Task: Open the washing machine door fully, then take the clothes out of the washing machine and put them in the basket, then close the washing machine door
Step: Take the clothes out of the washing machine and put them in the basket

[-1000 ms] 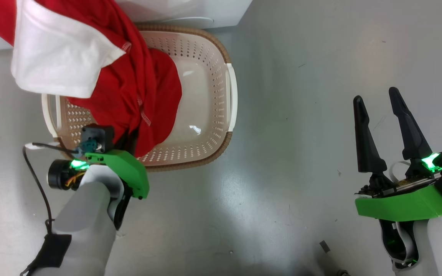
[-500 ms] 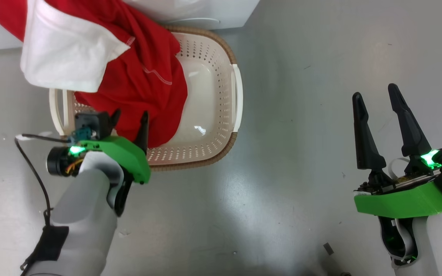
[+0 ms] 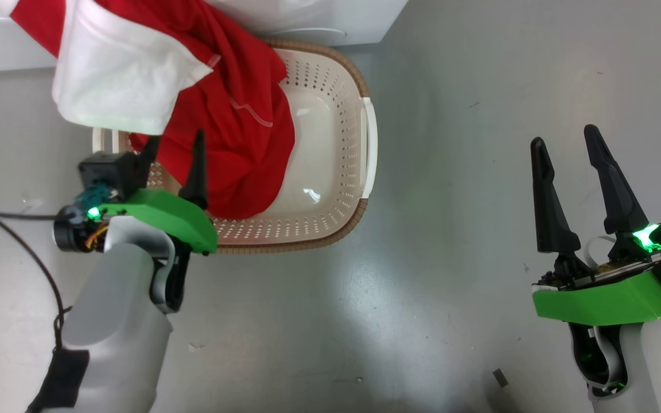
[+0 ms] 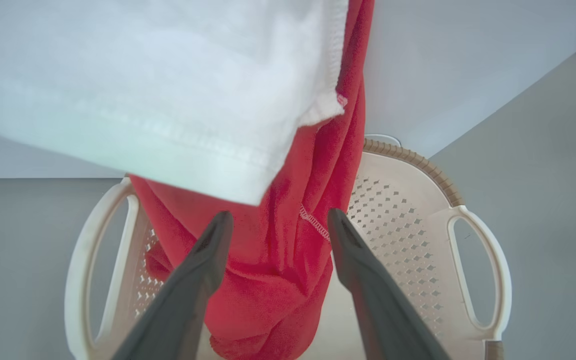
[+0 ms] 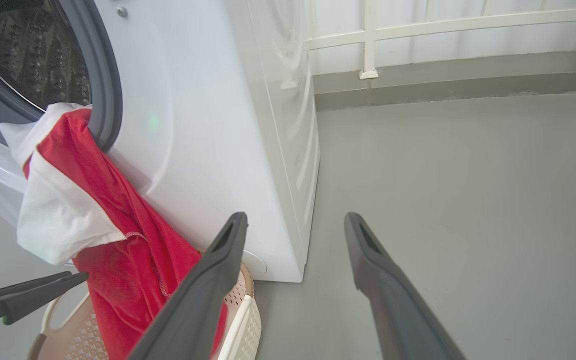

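Note:
A bright red garment (image 3: 238, 137) with a white sleeve (image 3: 118, 86) hangs out of the washing machine (image 5: 203, 125), past the grey gasket (image 5: 95, 60). Its lower end lies in the cream basket (image 3: 330, 241) on the floor. My left gripper (image 3: 174, 140) is open at the basket's near left. In the left wrist view its fingers (image 4: 203, 260) stand on either side of the red cloth (image 4: 278, 280) without gripping it, over the basket (image 4: 398, 220). My right gripper (image 3: 563, 137) hangs open and empty over the floor to the right. The steel drum (image 5: 33, 45) shows; the door is out of view.
The basket (image 5: 248, 310) stands against the washer's front corner. Grey floor stretches to the right of it. A white railing (image 5: 368, 35) above a raised kerb closes the far side. A black cable (image 3: 26, 252) loops off my left forearm. A small scrap (image 3: 501, 377) lies on the floor.
My left gripper has come out from under the red garment with its fingers apart, and has drawn back toward the basket's left. The garment stays draped into the basket. The camera has shifted slightly.

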